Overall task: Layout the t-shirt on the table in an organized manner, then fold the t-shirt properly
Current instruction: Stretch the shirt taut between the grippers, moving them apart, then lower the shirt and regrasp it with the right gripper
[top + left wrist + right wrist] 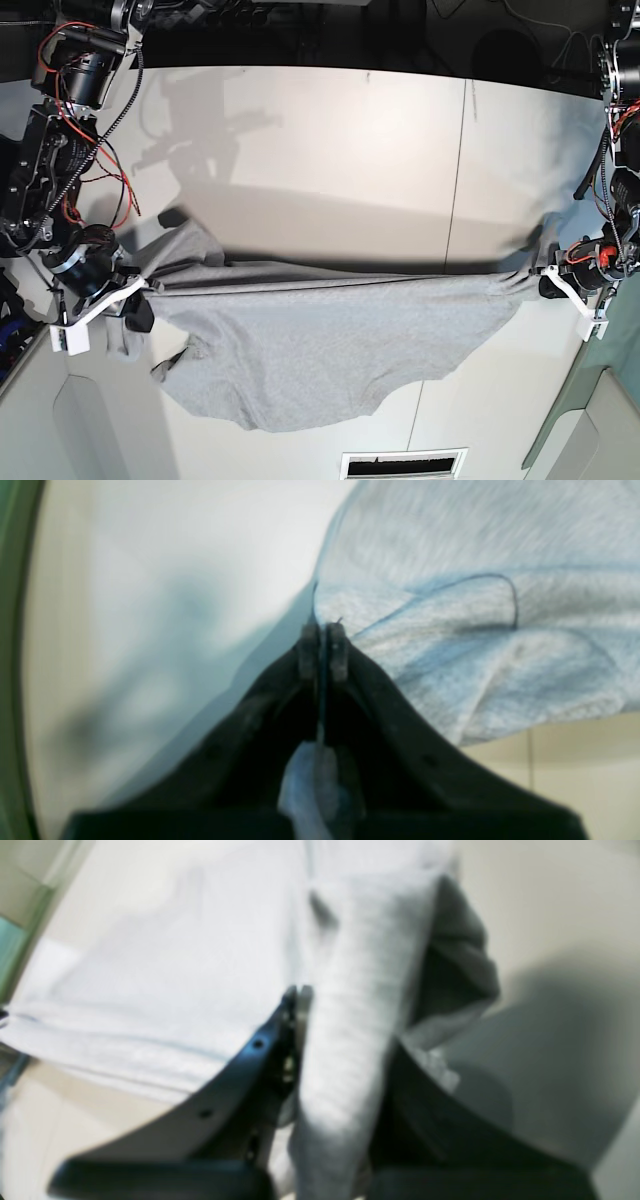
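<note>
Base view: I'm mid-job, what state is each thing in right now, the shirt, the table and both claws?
Light heather-grey jersey t-shirt: stretched taut between both arms, top edge lifted, lower part draped in a curve on the table.
Left claw: shut on the t-shirt, cloth pinched between its fingertips.
Right claw: shut on the t-shirt, a bunched fold running through it.
Large white table: bare behind the t-shirt, with arm shadows on it.
</note>
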Tool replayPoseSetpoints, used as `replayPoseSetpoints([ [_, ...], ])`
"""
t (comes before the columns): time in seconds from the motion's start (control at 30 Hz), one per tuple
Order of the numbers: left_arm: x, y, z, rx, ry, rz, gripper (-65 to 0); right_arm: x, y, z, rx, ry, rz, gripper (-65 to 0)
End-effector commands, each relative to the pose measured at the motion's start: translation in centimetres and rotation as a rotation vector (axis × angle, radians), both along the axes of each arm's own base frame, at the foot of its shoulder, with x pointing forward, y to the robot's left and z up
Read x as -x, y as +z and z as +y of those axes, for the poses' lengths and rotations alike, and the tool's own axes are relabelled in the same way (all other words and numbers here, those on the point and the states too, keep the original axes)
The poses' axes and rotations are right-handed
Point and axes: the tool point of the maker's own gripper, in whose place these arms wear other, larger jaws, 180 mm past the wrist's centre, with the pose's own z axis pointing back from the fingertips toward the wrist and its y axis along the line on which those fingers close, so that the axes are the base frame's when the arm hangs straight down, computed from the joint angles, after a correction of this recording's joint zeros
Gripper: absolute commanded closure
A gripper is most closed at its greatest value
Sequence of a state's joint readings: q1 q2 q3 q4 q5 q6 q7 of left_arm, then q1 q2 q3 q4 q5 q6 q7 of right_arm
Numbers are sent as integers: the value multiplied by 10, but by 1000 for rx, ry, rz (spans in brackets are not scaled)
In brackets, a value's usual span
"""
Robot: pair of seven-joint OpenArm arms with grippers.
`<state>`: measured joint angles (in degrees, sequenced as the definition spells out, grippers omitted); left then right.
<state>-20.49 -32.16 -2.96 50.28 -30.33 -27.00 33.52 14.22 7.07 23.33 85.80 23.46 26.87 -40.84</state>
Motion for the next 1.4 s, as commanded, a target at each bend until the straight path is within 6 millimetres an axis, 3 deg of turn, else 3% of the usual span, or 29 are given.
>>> replayPoseSetpoints([
  [0.0, -7, 25, 30, -57, 35, -33, 0, -9, 33, -22, 40, -32, -87, 0],
  [0.1, 0, 31, 34, -9, 15, -9, 0, -8, 60, -24, 39, -5, -141, 0],
  [0.17, 2, 36, 35, 14, 5, -7, 0, -6, 66, -19, 40, 25, -149, 0],
  [0.47, 0, 40, 36, 21, -2, -31, 0, 5, 53, 18, -99, 76, -143, 0],
  [0.53, -2, 42, 36, 21, 0, -44, 0, 3, 53, 38, -133, 113, -171, 0],
  [0.7, -2, 39, 31, 24, -6, -41, -12, 0, 60, 107, -179, 251, -205, -87],
  [0.87, 0, 29, 25, 10, -19, -27, -157, 17, 50, 188, -93, 475, -169, -296],
  [0.97, 7, 22, 25, 10, -18, -17, -253, 40, 41, 239, -23, 647, -156, -316],
  [1.07, 10, 19, 25, 11, -19, 1, -267, 57, 31, 269, 93, 761, -151, -316],
  [1.17, 10, 21, 21, 29, -32, -6, -267, 49, 25, 262, 166, 707, -137, -316],
  [1.37, 7, 33, -5, 155, -108, -46, -267, 24, 28, 217, 128, 543, -124, -316],
])
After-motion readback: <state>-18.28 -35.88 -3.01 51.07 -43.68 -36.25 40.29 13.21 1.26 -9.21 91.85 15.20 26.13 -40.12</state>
